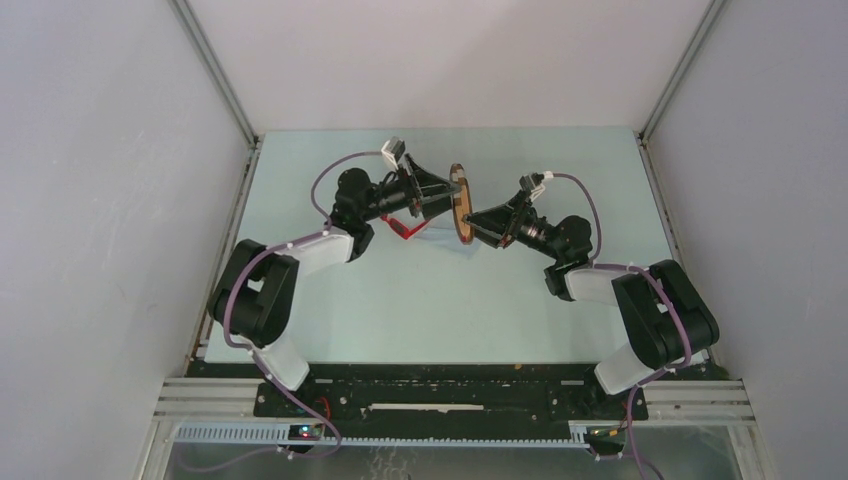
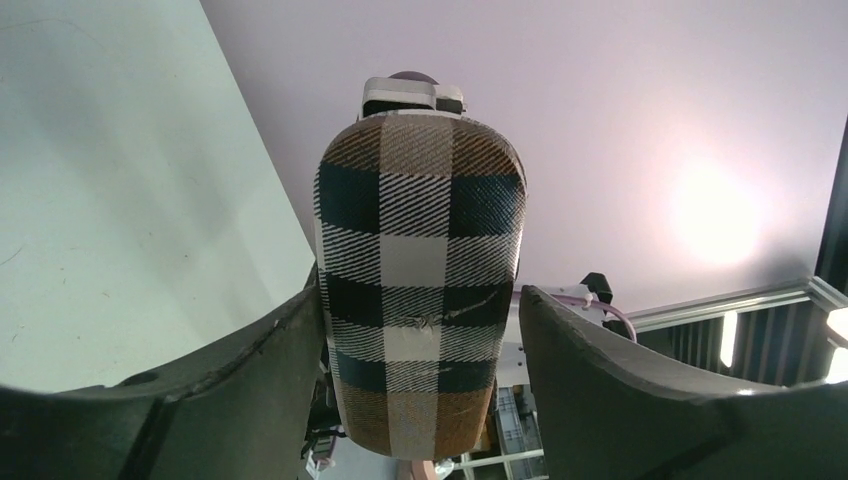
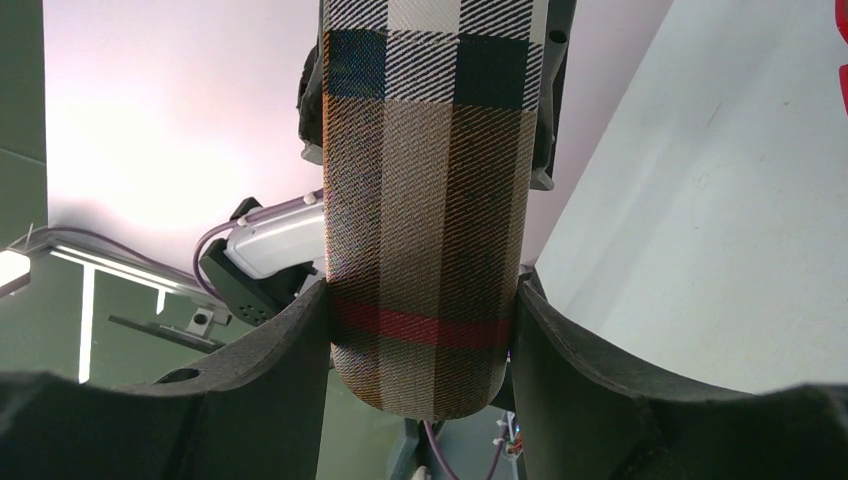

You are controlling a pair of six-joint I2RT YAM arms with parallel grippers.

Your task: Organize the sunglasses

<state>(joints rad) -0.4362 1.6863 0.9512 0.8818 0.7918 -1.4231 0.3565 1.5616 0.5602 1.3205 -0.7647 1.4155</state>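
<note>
The brown plaid case [image 1: 461,203] hangs edge-on above the middle of the table, between both arms. My right gripper [image 1: 478,222] is shut on one end of it; in the right wrist view both fingers press the case [image 3: 430,200] at its red stripe. My left gripper [image 1: 450,195] straddles the other end. In the left wrist view the left finger [image 2: 250,370] touches the case [image 2: 420,200], while a narrow gap separates it from the right finger [image 2: 600,370]. The red sunglasses [image 1: 405,227] lie on the table under the left gripper, partly hidden by it.
The pale green table [image 1: 430,310] is enclosed by white walls with aluminium posts [image 1: 215,70] at the back corners. A black rail [image 1: 450,395] with the arm bases runs along the near edge.
</note>
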